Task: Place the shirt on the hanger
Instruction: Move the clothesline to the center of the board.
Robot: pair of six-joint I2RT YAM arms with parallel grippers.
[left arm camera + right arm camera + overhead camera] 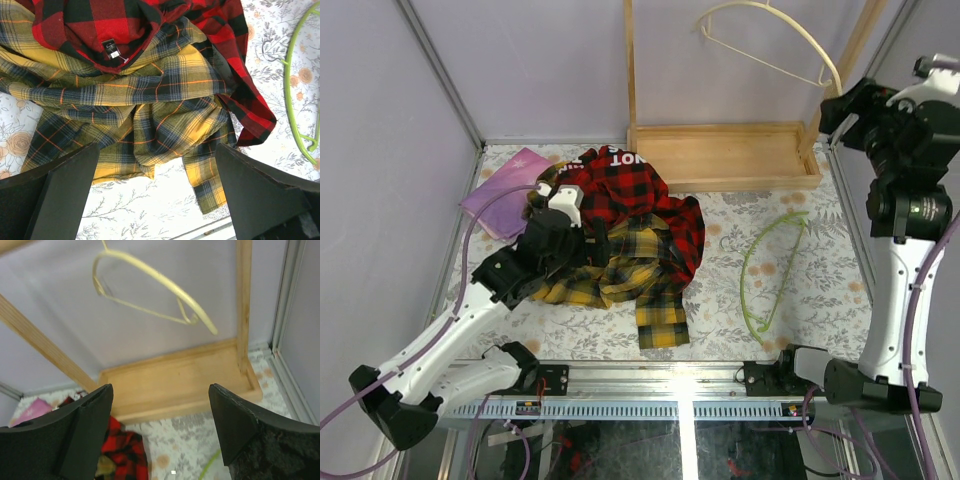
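Note:
The yellow-and-black plaid shirt (620,275) lies crumpled on the table, partly under a red-and-black plaid garment (630,190). My left gripper (552,232) hovers over the pile's left side. Its jaws are open and hold nothing, and the left wrist view shows the shirt (150,100) just beyond the left gripper (155,190). The pale green hanger (768,268) lies flat on the table to the right of the clothes, and its edge (295,100) shows in the left wrist view. My right gripper (842,108) is raised high at the far right, open and empty (160,405).
A cream curved hanger (770,40) hangs from a wooden rack whose tray base (730,155) stands at the back; the right wrist view faces the cream hanger (150,275). A pink cloth (505,190) lies at the back left. Grey walls enclose the table.

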